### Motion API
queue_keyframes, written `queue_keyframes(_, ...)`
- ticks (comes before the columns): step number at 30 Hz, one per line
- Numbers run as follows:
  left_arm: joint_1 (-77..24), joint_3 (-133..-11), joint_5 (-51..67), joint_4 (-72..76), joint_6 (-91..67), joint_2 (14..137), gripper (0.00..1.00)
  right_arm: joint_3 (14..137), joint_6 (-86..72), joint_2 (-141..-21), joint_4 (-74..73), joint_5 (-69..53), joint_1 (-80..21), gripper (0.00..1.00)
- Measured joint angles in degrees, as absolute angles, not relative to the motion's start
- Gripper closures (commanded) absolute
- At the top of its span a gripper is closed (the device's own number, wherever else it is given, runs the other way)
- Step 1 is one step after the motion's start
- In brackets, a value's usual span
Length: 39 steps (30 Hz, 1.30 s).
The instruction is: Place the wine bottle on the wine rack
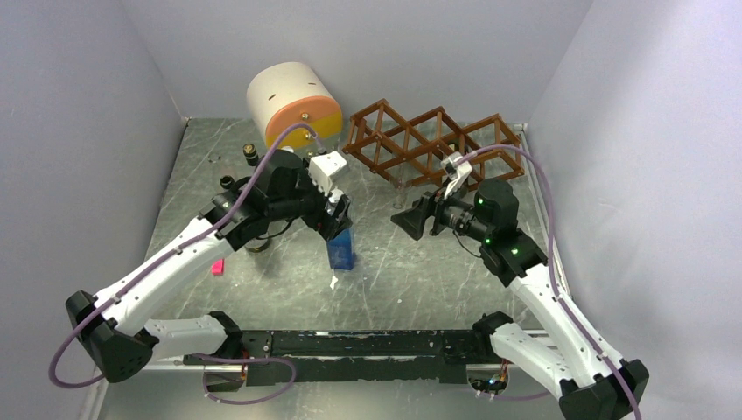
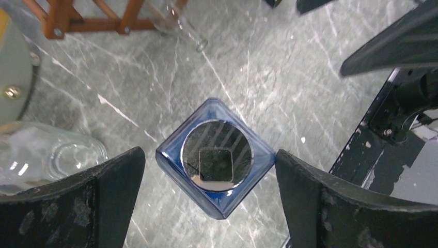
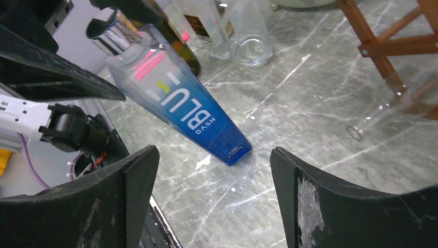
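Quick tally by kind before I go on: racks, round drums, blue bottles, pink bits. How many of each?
wine rack: 1
round cream-and-orange drum: 1
blue bottle: 1
pink piece: 1
Total: 4
The other glassware is too hidden to count.

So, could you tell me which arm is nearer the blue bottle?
Left. The left arm's fingers straddle the blue bottle from above, open; the right arm's fingers are open too, off to the bottle's right, not touching it.
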<state>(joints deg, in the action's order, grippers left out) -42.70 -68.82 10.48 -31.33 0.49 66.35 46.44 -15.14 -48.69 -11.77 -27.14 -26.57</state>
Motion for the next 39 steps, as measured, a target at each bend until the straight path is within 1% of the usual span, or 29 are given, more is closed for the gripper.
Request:
queue_keyframes(9, -42.7, -67.3, 9.5, -24.9, -0.5, 57.6, 0.00, 50.0, -8.3, -55.7, -6.9, -25.0, -37.2, 0.18)
queue_keyframes(14, -42.7, -63.9, 6.7, -21.9, -2.6, 50.6, 0.00, 53.7, -2.4, -62.8, -4.9, -24.8, -42.4, 0.19)
queue_keyframes(18, -42.7, -62.6, 5.3, -21.4, -4.1, 45.8, 0.00, 56.8, 1.0, -67.9, -4.1, -24.4, -43.8, 0.18)
queue_keyframes(24, -42.7, -62.1, 3.6, -21.5, -5.6, 41.9, 0.01, 59.7, 5.0, -73.1, -3.1, -25.2, -44.5, 0.18)
queue_keyframes(27, -42.7, -61.1, 1.9, -21.2, -6.7, 40.8, 0.00, 60.3, 6.8, -75.0, -3.0, -27.4, -44.8, 0.22)
queue_keyframes(29, -42.7, -59.4, -0.2, -20.2, -8.2, 40.1, 0.01, 60.6, 8.3, -76.0, -3.1, -29.3, -44.8, 0.27)
queue_keyframes(30, -42.7, -58.0, -1.5, -19.6, -9.1, 39.6, 0.00, 60.8, 9.0, -76.6, -3.2, -30.3, -44.8, 0.32)
queue_keyframes(35, -42.7, -51.9, -5.2, -17.6, -12.3, 38.6, 0.00, 61.8, 12.3, -78.6, -3.4, -32.7, -44.8, 0.70)
queue_keyframes(38, -42.7, -49.5, -5.8, -16.6, -13.3, 38.6, 0.00, 62.1, 13.3, -78.7, -4.1, -33.3, -44.9, 0.83)
queue_keyframes(39, -42.7, -48.9, -5.9, -16.3, -13.4, 38.5, 0.00, 62.2, 13.5, -78.7, -4.3, -33.3, -44.9, 0.86)
